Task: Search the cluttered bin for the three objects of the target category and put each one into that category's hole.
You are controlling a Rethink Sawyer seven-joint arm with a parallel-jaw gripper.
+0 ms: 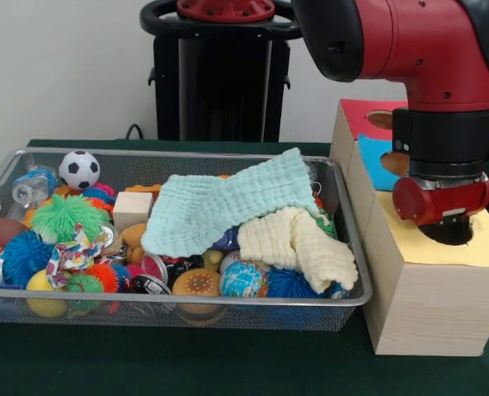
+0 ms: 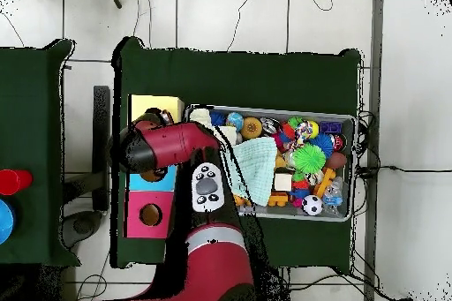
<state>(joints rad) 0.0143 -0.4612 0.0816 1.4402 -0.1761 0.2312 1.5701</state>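
The wire mesh bin (image 1: 186, 153) stands on the green table, packed with toys; it also shows in the overhead view (image 2: 345, 121). One polka-dot cloth bundle (image 1: 72, 256) lies near the bin's front left, among spiky balls. I see no other such bundle; a mint cloth (image 1: 228, 202) and a cream cloth (image 1: 298, 243) cover much of the bin's right half. My gripper (image 1: 449, 231) hangs right over the dark hole of the yellow-topped box (image 1: 417, 247), its lower end hidden against the hole. I cannot see anything in it. In the overhead view the red arm (image 2: 163, 146) hides it.
Three wooden boxes stand in a row beside the bin: yellow-topped nearest the camera, blue-topped (image 1: 376, 161) behind it, red-topped (image 1: 361, 115) farthest. A soccer ball (image 1: 80, 168), a wooden block (image 1: 132, 209) and several spiky balls fill the bin's left half.
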